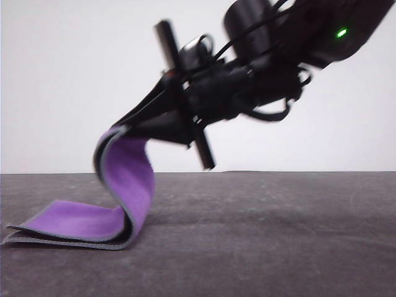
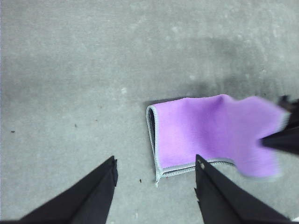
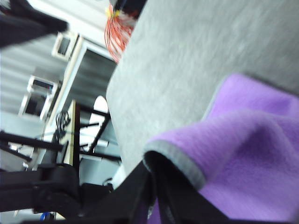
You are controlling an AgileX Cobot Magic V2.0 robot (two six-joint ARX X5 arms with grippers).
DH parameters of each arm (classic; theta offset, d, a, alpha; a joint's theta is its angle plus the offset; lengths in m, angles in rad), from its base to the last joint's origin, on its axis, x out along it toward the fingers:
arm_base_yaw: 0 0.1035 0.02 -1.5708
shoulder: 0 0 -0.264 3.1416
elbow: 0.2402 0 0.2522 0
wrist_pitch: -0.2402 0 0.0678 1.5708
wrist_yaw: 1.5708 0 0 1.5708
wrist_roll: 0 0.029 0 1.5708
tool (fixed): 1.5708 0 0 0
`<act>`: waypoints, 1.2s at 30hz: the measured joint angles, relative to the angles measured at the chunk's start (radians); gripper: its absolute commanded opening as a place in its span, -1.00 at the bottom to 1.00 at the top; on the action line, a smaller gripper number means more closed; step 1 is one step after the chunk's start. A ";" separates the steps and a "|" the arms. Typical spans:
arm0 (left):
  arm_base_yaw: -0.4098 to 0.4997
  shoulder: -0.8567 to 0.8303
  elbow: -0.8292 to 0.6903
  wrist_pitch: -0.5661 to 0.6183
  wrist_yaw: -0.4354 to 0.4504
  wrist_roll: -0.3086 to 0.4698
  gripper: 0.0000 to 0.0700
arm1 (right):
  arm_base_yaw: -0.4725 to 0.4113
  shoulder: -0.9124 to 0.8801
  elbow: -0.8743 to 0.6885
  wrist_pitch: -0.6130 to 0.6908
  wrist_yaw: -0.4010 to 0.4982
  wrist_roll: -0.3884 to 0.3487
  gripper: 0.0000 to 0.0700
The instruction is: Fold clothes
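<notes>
Grey felt table (image 1: pixel 278 235) under a blank white wall. The right gripper (image 1: pixel 133 120) pinches the cloth (image 1: pixel 127 179) by its stitched edge, lifting it purple-side-up while the rest lies doubled on the table. The left gripper (image 2: pixel 156 184) hovers spread wide, empty. With so thin a pinch, the edge may slip free mid-fold.

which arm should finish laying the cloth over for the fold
Right. The right gripper already pinches the cloth by its raised edge, arched over the part lying flat. The left gripper hangs open above the table, holding nothing.
</notes>
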 measured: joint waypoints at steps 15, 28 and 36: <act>0.000 0.000 0.000 0.000 0.000 0.000 -0.10 | 0.069 0.218 0.169 -0.009 0.019 0.005 -0.98; 0.000 0.000 0.000 0.000 0.000 0.000 -0.10 | 0.075 0.224 0.175 -0.004 0.064 0.008 -0.97; 0.000 0.000 0.000 0.000 0.000 0.000 -0.10 | 0.080 0.224 0.181 -0.001 0.059 0.007 0.10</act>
